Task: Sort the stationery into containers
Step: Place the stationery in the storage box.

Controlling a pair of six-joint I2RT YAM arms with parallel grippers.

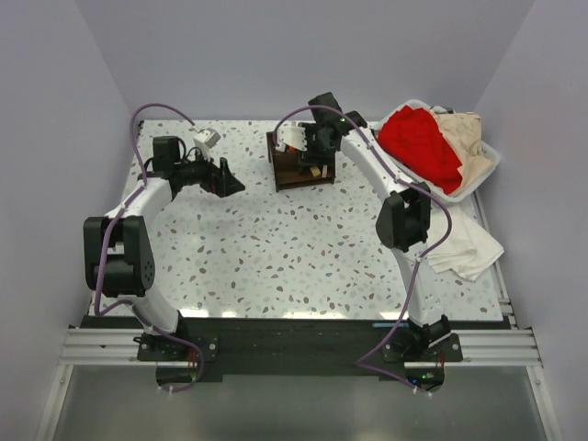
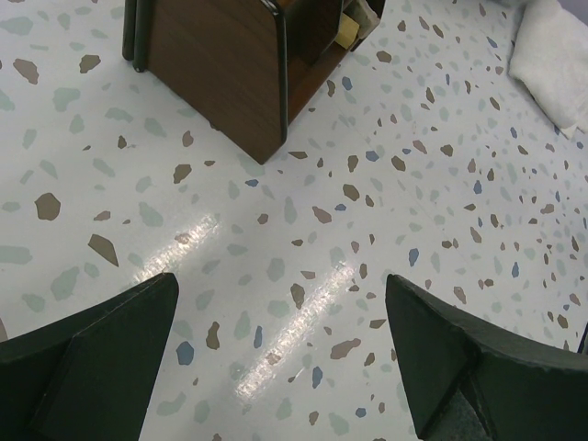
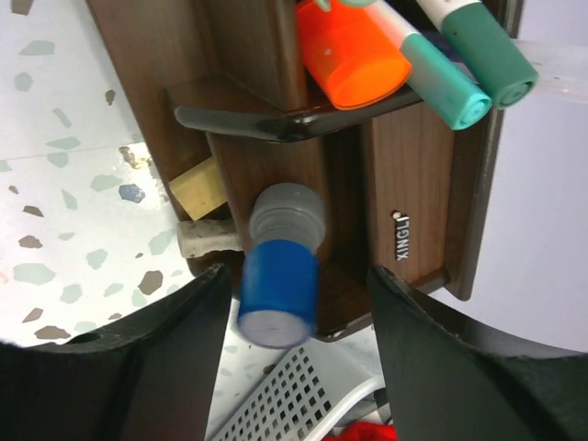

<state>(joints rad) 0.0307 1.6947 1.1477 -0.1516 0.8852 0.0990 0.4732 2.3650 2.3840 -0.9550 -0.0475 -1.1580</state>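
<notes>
At lower centre of the right wrist view, the stubby blue-grey plastic cylinder (image 3: 280, 276) sits blurred between the right gripper's (image 3: 296, 280) parted jaws, over a cubby of the dark brown wooden desk organiser (image 3: 413, 184). It looks light, rigid and smooth, and is best pinched across its barrel. At upper right, a compartment holds an orange-capped marker (image 3: 354, 50) and teal-tipped pens (image 3: 450, 87). A tan eraser bit (image 3: 197, 188) lies centre left. The left gripper (image 2: 280, 322) gapes empty over the speckled worktop (image 2: 413, 184).

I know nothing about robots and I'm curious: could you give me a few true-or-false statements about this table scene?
The left claw is open and empty. True.
The wooden organiser is empty. False: markers sit in it.
The white basket holds red cloth. True.
The right claw hovers above the basket. False: it is at the organiser.
</notes>
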